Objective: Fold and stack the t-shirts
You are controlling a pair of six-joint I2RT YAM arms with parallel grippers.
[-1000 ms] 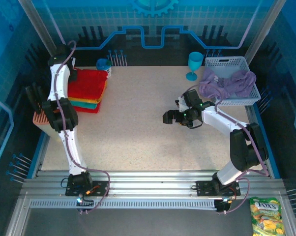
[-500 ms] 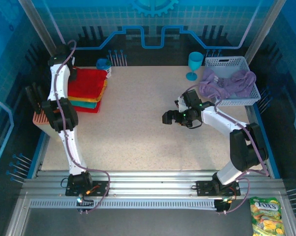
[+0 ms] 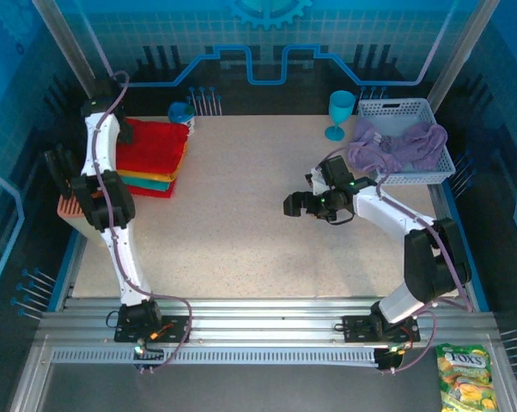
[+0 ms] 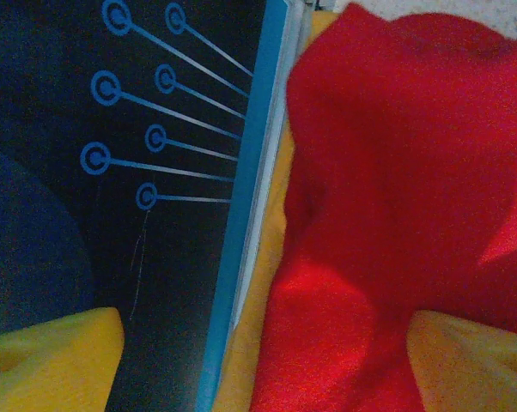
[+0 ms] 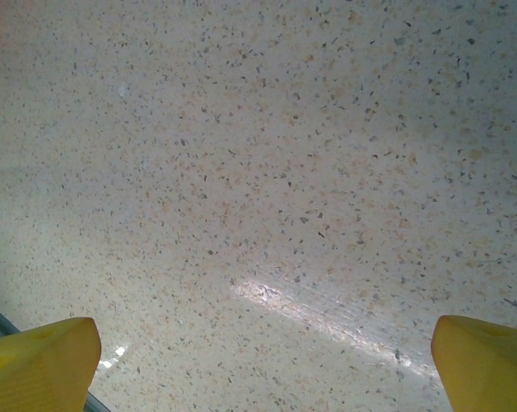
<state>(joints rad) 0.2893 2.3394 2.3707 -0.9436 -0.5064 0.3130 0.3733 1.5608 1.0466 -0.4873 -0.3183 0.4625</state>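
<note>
T-shirts folded in a stack at the far left of the table; one more in the white basket at the far right.
At left, the left gripper hangs over the stack's far-left edge with its yellow fingers spread wide, one above the bright red t-shirt on top and one past the table's edge, gripping nothing. Right of centre, the right gripper is spread wide over bare speckled table, empty. At far right, the lavender t-shirt lies crumpled over the basket's near rim, near a blue goblet.
</note>
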